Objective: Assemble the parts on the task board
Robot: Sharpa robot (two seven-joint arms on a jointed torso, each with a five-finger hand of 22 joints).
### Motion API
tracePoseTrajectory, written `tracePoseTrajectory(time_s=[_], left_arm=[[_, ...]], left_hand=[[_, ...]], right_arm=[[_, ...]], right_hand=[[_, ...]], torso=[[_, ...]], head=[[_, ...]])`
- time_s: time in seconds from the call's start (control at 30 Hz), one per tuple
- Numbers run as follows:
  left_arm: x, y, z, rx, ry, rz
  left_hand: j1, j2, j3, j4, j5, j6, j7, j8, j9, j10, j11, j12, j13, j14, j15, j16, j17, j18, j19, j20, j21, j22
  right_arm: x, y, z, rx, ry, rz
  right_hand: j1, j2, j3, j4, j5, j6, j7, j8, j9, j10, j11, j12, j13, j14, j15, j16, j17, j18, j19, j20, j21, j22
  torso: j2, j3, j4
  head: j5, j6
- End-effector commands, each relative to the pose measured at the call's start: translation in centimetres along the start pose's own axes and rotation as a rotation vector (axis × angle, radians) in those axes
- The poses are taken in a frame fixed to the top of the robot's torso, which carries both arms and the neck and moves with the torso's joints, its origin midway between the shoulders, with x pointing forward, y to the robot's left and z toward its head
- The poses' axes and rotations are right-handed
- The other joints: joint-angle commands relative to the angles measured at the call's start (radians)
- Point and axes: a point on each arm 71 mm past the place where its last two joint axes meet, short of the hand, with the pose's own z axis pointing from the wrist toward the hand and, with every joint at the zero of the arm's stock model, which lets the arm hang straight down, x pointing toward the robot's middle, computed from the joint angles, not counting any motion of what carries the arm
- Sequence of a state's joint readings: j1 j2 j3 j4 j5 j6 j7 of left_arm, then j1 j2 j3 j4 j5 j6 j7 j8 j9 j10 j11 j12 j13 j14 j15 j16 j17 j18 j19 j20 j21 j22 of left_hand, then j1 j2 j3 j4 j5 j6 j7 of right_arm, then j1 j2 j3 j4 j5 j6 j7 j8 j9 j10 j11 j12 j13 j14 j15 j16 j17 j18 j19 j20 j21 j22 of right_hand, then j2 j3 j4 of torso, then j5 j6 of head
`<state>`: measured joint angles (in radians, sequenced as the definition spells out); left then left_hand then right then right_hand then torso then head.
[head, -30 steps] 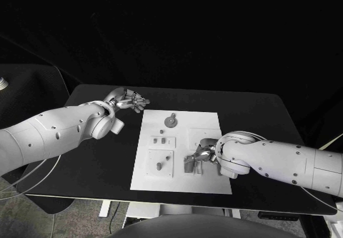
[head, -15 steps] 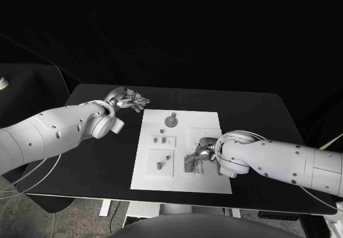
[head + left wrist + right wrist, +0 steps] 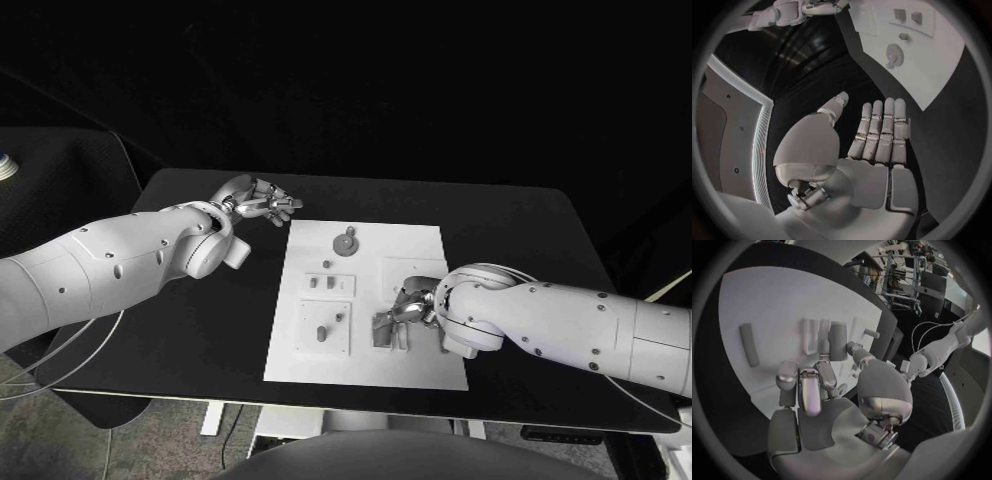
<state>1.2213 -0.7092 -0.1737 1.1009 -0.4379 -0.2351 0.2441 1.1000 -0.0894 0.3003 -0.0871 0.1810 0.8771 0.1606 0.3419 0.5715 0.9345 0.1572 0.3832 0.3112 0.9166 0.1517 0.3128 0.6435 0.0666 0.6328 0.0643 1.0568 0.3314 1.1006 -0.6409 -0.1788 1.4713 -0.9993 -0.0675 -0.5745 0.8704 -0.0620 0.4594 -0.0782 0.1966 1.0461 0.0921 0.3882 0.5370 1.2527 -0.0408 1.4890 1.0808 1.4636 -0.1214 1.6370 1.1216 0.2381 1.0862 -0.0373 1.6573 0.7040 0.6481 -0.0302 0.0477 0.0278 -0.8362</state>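
Held above task board (image 3: pixel 418 375), right hand (image 3: pixel 408 312) pinches grey part (image 3: pixel 391 330); left hand (image 3: pixel 257 205) empty, fingers spread.

Non-task surroundings: table, cables, small pale object.

Black table (image 3: pixel 534 230), rectangular with rounded corners, its matte top dark against a black backdrop. Thin pale cables (image 3: pixel 51 365) loop down past the table's left edge, toward the floor. A small pale round object (image 3: pixel 7 167) sits at the far left edge of the head view, beyond the table, on a dark surface; too small to identify.
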Motion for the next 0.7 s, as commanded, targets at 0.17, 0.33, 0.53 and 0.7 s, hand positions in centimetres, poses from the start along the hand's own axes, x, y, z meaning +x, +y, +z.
tracePoseTrajectory(time_s=[0.17, 0.33, 0.53, 0.7], left_arm=[[0.15, -0.10, 0.04, 0.002, 0.016, -0.001], [0.13, -0.07, 0.03, 0.000, 0.016, -0.001], [0.18, -0.08, 0.04, -0.001, 0.018, -0.001], [0.15, -0.04, 0.04, -0.003, 0.018, -0.001]], left_hand=[[-0.005, 0.008, -0.001, 0.006, 0.003, 0.003, -0.004, -0.003, 0.000, 0.001, 0.001, -0.007, 0.001, -0.003, 0.000, -0.007, -0.001, 0.011, -0.007, -0.003, -0.007, -0.001], [-0.005, 0.007, -0.001, 0.006, 0.003, 0.003, -0.004, -0.003, 0.000, 0.001, 0.001, -0.008, 0.001, -0.003, 0.000, -0.007, -0.002, 0.011, -0.007, -0.003, -0.007, -0.001], [-0.005, 0.007, -0.001, 0.006, 0.003, 0.003, -0.004, -0.003, 0.000, 0.000, 0.001, -0.008, 0.001, -0.004, 0.000, -0.008, -0.002, 0.011, -0.007, -0.002, -0.007, -0.001], [-0.005, 0.007, -0.002, 0.006, 0.003, 0.003, -0.004, -0.003, 0.000, 0.000, 0.001, -0.009, 0.001, -0.005, 0.000, -0.008, -0.002, 0.011, -0.008, -0.002, -0.008, -0.001]], right_arm=[[0.56, -0.49, 0.20, 0.015, 0.107, 0.092], [0.93, -0.34, 0.13, 0.012, 0.151, 0.094], [0.97, -0.26, 0.13, 0.009, 0.153, 0.085], [0.97, -0.22, 0.18, 0.006, 0.156, 0.079]], right_hand=[[0.091, 0.068, 0.070, -0.064, 0.008, 0.046, 0.039, 0.000, 0.002, 0.002, -0.008, 0.005, 0.002, 0.084, -0.007, 0.002, 0.002, 0.024, 0.001, -0.008, 0.123, 0.002], [0.091, 0.062, 0.069, -0.063, 0.008, 0.044, 0.039, -0.001, 0.001, 0.001, -0.007, 0.005, 0.002, 0.084, -0.006, 0.002, 0.004, 0.024, 0.001, -0.007, 0.122, 0.002], [0.088, 0.054, 0.067, -0.060, 0.008, 0.042, 0.041, -0.002, 0.001, 0.001, -0.006, 0.004, 0.002, 0.085, -0.006, 0.003, 0.006, 0.024, -0.001, -0.006, 0.122, 0.003], [0.087, 0.051, 0.067, -0.059, 0.007, 0.042, 0.041, -0.003, 0.000, 0.000, -0.006, 0.004, 0.002, 0.085, -0.006, 0.003, 0.008, 0.024, -0.001, -0.005, 0.122, 0.003]], torso=[[0.000, 0.0000, -0.0002], [0.000, 0.0003, -0.0001], [0.000, 0.0005, -0.0004], [0.000, 0.0007, -0.0006]], head=[[0.001, -0.003], [0.002, -0.003], [0.003, -0.004], [0.003, -0.004]])
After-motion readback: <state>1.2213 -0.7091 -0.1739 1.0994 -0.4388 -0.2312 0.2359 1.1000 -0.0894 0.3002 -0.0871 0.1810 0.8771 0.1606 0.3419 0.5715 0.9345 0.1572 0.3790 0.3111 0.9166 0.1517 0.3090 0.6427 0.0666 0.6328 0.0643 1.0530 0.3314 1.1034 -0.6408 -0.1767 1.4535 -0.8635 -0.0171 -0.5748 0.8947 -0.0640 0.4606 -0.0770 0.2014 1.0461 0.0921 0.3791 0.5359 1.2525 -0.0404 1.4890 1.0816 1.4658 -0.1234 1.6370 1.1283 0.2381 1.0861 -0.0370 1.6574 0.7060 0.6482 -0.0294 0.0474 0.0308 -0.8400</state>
